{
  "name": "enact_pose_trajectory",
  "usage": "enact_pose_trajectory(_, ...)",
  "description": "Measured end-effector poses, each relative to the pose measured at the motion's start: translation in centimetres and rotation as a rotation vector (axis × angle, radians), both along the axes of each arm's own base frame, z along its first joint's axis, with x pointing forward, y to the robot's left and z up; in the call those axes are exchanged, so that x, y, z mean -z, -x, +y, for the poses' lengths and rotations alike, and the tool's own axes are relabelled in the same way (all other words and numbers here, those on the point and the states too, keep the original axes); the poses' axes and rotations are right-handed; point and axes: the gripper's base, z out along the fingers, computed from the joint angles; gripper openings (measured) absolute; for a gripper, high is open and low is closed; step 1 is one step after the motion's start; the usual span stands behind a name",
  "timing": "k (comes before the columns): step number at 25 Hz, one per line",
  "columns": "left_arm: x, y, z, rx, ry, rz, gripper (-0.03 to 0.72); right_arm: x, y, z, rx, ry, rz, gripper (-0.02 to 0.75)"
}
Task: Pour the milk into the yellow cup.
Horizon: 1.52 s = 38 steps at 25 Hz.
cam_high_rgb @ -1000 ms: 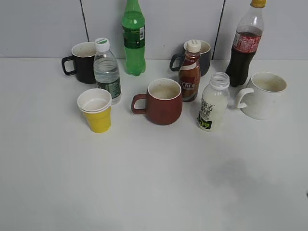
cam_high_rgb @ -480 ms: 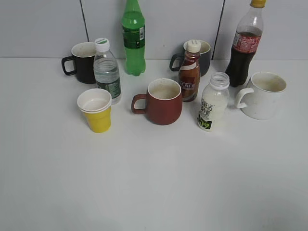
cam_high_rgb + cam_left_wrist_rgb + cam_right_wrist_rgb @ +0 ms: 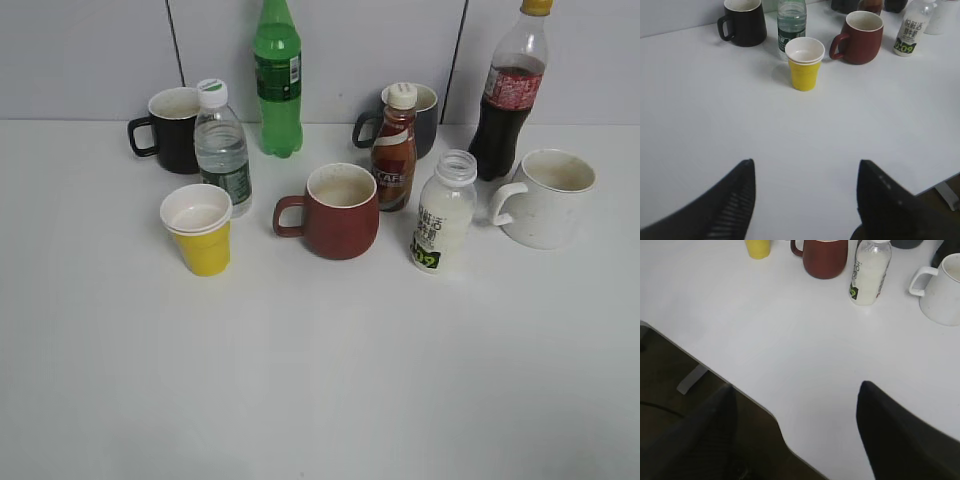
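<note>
The yellow cup (image 3: 200, 232) is yellow outside with a white rim and inside. Right of it, a red-brown mug (image 3: 338, 212) has a pale interior. Further right, the milk (image 3: 443, 212) shows white through clear plastic, its white label carrying black text and a green mark. The table (image 3: 300, 380) is plain white.

On tabletop (image 3: 320, 380): cup (image 3: 199, 229) front left, water bottle (image 3: 223, 146) just behind it. Mug (image 3: 338, 211) centre. Milk (image 3: 443, 212) right of mug, coffee bottle (image 3: 394, 148) behind between them. White mug (image 3: 546, 197) far right.
</note>
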Motion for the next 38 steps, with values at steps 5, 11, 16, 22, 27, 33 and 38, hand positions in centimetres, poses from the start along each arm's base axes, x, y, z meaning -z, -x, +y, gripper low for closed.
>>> enact_pose_trajectory(5, 0.0, 0.0, 0.0, 0.001, -0.001, -0.002, 0.482, 0.0, 0.0, 0.0, 0.0, -0.001, 0.0, 0.554)
enact_pose_trajectory(11, 0.0, 0.0, 0.0, 0.001, -0.001, -0.002, 0.482, 0.0, 0.0, 0.0, 0.0, -0.001, 0.0, 0.554)
enact_pose_trajectory(16, 0.0, 0.0, 0.0, -0.067, -0.001, -0.003, 0.466, 0.0, -0.1, 0.0, 0.04, -0.003, -0.001, 0.554)
enact_pose_trajectory(22, 0.0, 0.2, 0.1, -0.333, -0.001, -0.004, 0.433, 0.0, -0.4, 0.0, 0.317, -0.001, -0.002, 0.554)
enact_pose_trajectory(27, 0.0, 0.2, 0.1, -0.446, -0.002, -0.004, 0.42, 0.0, -0.6, 0.0, 0.476, -0.001, -0.002, 0.554)
enact_pose_trajectory(33, 0.0, 0.8, 0.1, -0.455, 0.009, -0.038, 0.419, 0.0, -0.6, 0.0, 0.49, -0.002, -0.004, 0.554)
enact_pose_trajectory(38, 0.0, 1.2, 0.1, -0.456, 0.016, -0.063, 0.395, 0.0, 0.3, -0.1, 0.49, -0.019, -0.06, 0.554)
